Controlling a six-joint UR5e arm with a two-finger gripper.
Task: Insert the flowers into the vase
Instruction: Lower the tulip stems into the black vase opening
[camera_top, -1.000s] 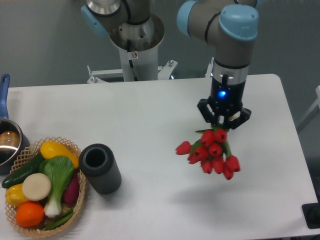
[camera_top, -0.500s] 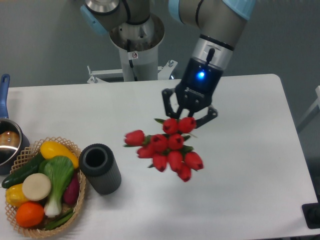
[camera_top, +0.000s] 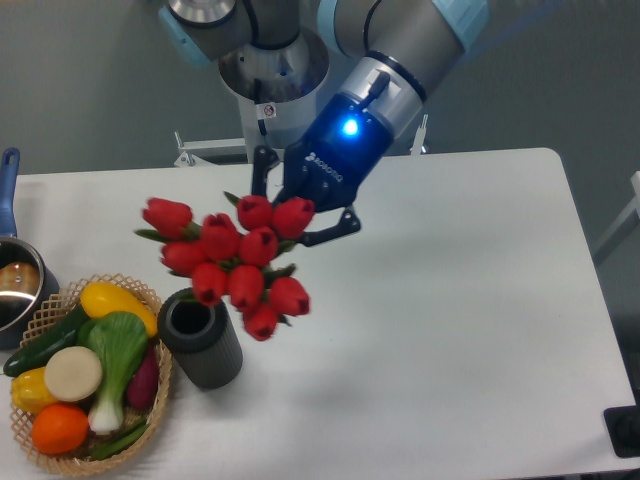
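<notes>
Camera: fixed view, front of table (camera_top: 470, 330), my arm comes in from the top.
Basket (camera_top: 45, 455): wicker, lower left, touching the vase's left side. Holds yellow squash, cucumber, orange, a green-and-white leafy veg (camera_top: 115, 365) & other produce.
Pot (camera_top: 15, 285): steel w/ blue handle, at left edge behind basket, cut off by the frame.
In the way: nothing between flowers and vase mouth; basket crowds the vase on the left only.
Vase (camera_top: 202, 338): dark grey ribbed cylinder, upright on table, mouth open & showing, partly overlapped by the lowest tulip heads.
Claw (camera_top: 300, 212): my fingers closed around the stem end of the flowers; grip point itself hidden behind the heads, blue light on my wrist.
Flowers (camera_top: 232, 262): red tulip bunch, in the air, tilted, heads pointing toward camera & lower left, just above & right of the vase mouth. Not in it yet.
Vs 0.5 s ago: I've swung left, bunch went from mid-table to over the vase. Vase, basket, pot unmoved.
</notes>
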